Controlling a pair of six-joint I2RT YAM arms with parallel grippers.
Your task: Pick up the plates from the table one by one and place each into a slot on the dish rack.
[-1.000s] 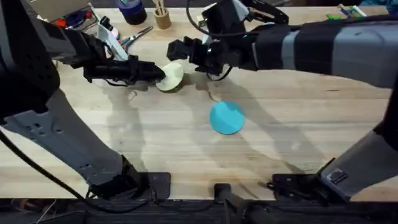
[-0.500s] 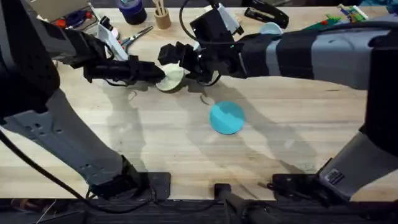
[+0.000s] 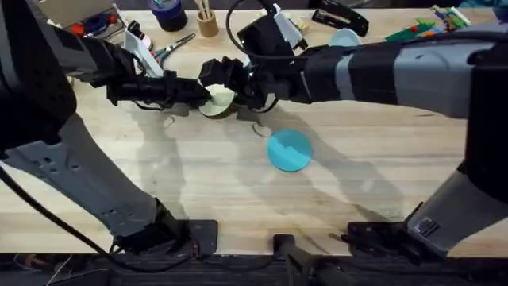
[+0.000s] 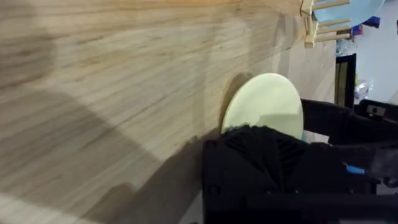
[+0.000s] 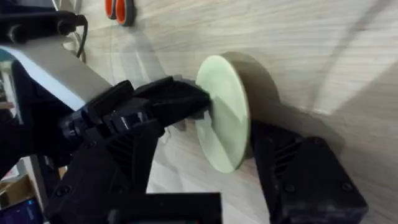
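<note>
Scissors (image 3: pixel 176 45), dark jar (image 3: pixel 168 13), stapler (image 3: pixel 339 19), toy blocks (image 3: pixel 413 30) along far edge.

- My workspace: light wooden table (image 3: pixel 198 183), plank grain visible.
- Turquoise plate (image 3: pixel 289 150) lies flat on it near the middle.
- Along the far edge: dark blue jar (image 3: pixel 167 13), cup of wooden sticks (image 3: pixel 207 21), scissors (image 3: pixel 176 44), black stapler (image 3: pixel 340 19), coloured block toys (image 3: pixel 425 25).

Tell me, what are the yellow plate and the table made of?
The cream-yellow plate looks like plastic: thin, one flat colour, with a smooth matte face, though the look alone cannot prove it. The table looks like light wood with a smooth finish, since plank seams and long grain lines run across it.
</note>
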